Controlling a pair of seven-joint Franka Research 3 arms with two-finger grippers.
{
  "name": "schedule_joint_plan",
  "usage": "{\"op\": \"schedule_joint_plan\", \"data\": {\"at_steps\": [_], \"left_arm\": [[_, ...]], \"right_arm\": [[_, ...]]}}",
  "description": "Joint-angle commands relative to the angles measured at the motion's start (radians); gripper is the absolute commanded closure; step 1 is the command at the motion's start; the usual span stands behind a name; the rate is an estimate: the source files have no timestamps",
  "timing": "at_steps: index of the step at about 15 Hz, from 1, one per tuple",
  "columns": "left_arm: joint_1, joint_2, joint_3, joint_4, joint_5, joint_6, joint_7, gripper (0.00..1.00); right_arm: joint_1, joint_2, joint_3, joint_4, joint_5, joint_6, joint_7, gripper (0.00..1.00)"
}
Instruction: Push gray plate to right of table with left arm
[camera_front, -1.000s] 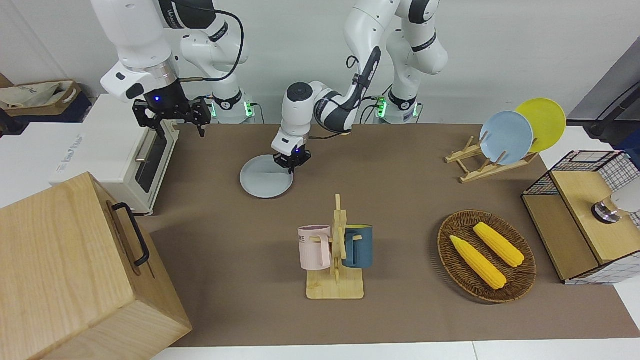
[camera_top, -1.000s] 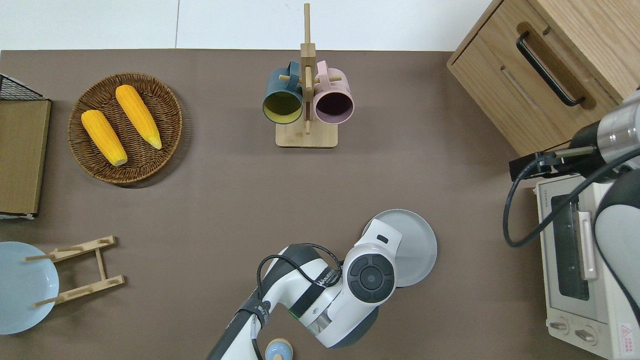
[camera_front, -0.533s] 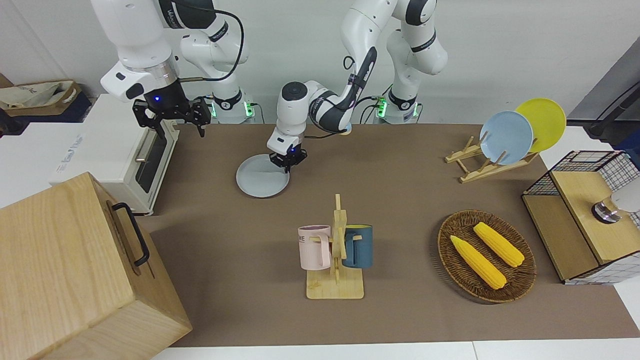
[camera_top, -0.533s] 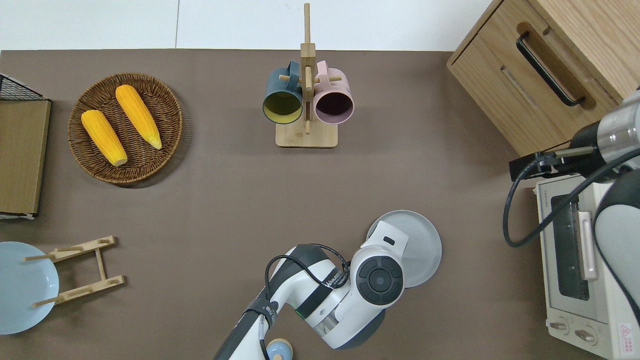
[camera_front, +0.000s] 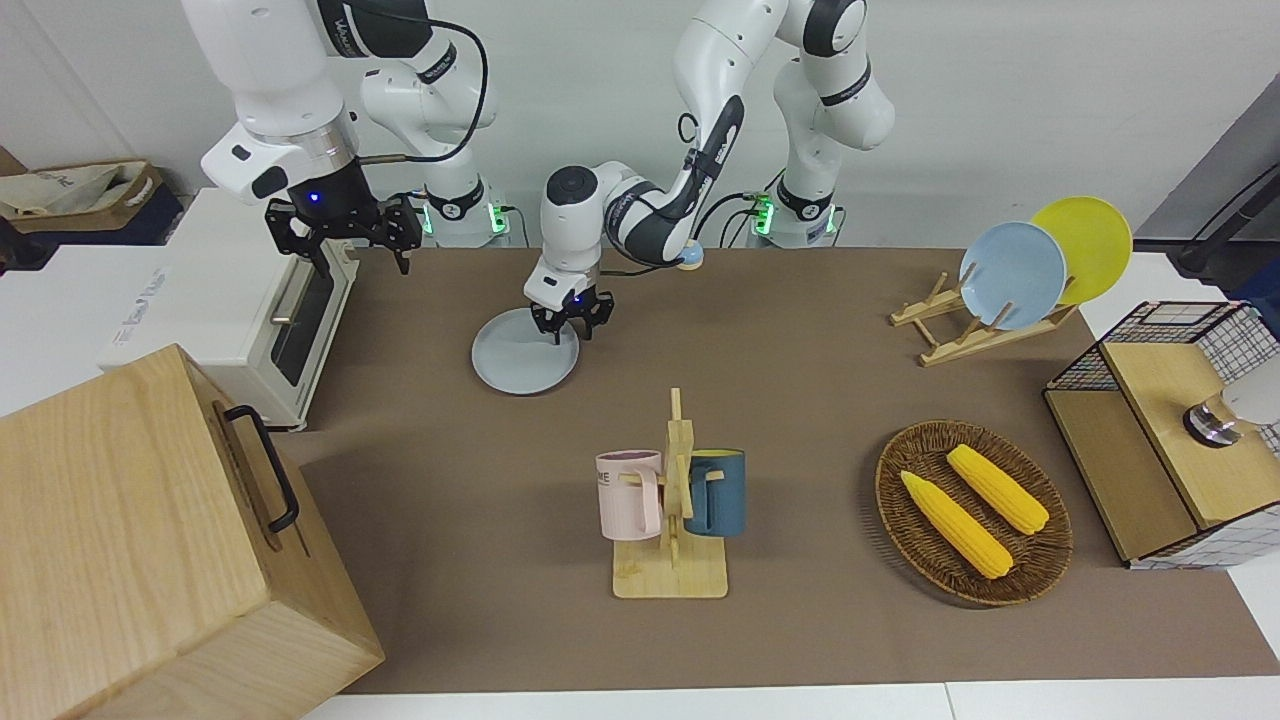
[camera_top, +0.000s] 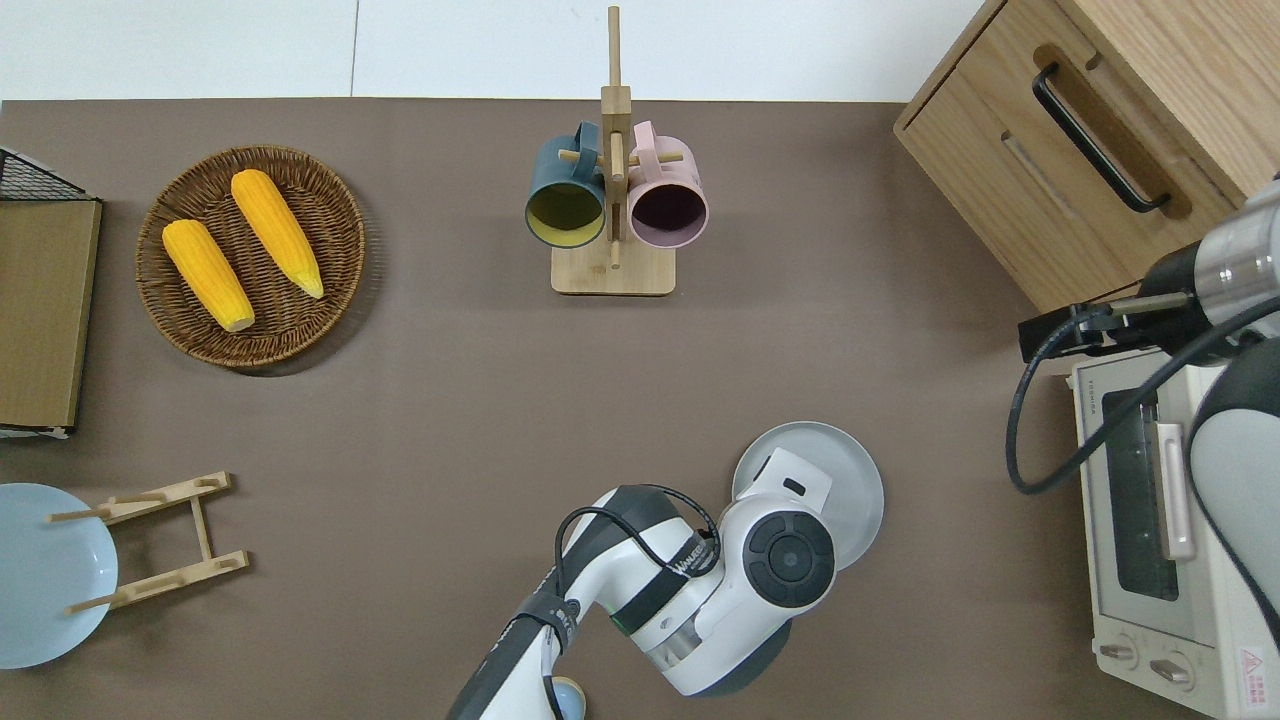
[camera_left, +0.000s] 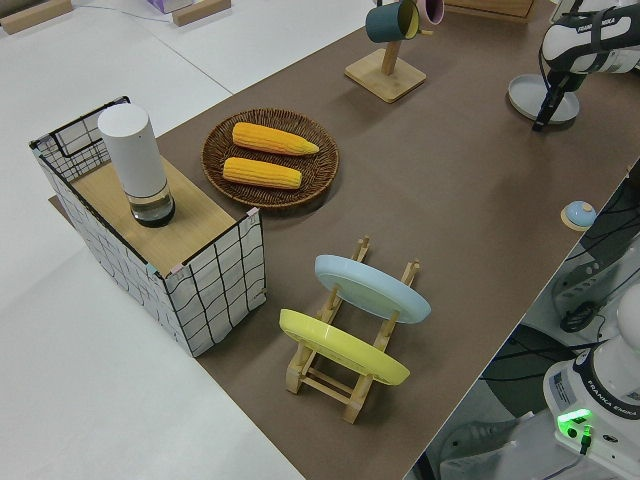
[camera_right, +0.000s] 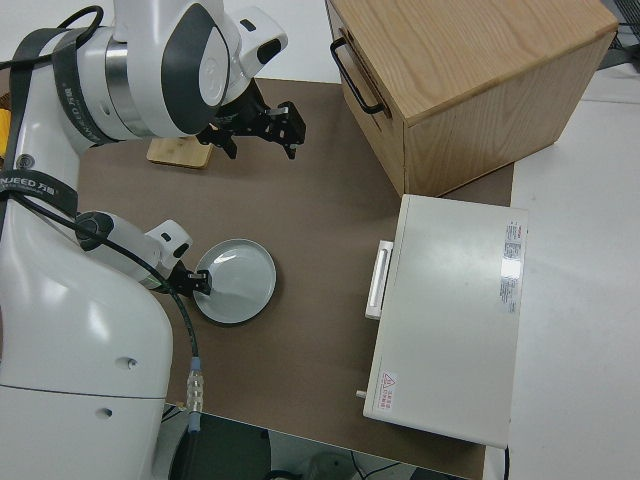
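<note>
Gray plate (camera_front: 524, 356) flat on the brown table (camera_front: 800, 400), in the half toward the right arm's end and nearer to the robots than the mug stand (camera_front: 672, 520). Left gripper (camera_front: 571, 318) over the plate's rim on the side toward the left arm's end; its 2 fingers are spread apart with the plate's rim between them, and the front view shows the tips just above the plate, though contact cannot be told. The left arm (camera_top: 700, 590) comes in low across the table and hides part of the plate in the overhead view.

Room around the plate: bare brown surface separates the plate from the toaster oven (camera_top: 1170, 540), which stands at the right arm's end of the table, and from the wooden drawer box (camera_top: 1090, 130), farther from the robots than the oven. A wide bare strip also lies between the plate and the mug stand with its 2 mugs.

Toward the left arm's end: wicker basket (camera_front: 973, 512) with 2 corn cobs, and a plate rack (camera_front: 975, 325) holding a sky-blue plate (camera_front: 1012, 275) and a yellow plate (camera_front: 1085, 245), all well apart from the gray plate.

Right arm parked; right gripper (camera_front: 345, 232) fingers spread apart.
</note>
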Motion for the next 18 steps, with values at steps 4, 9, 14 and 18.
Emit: {"op": "schedule_joint_plan", "data": {"at_steps": [4,9,14,18], "left_arm": [[-0.008,0.014,0.010,0.035,0.023,-0.030,-0.029,0.01],[0.022,-0.034,0.020,0.031,0.023,-0.087,0.029,0.01],[0.128,-0.117,0.018,0.018,0.010,-0.214,0.195,0.01],[0.212,-0.176,0.020,0.013,0.009,-0.308,0.305,0.01]], "right_arm": [[-0.001,-0.006,0.000,0.001,0.007,-0.011,0.003,0.017],[-0.001,-0.006,0.000,0.001,0.007,-0.011,0.003,0.017],[-0.001,-0.006,0.000,0.001,0.007,-0.011,0.003,0.017],[-0.001,-0.006,0.000,0.001,0.007,-0.011,0.003,0.017]]}}
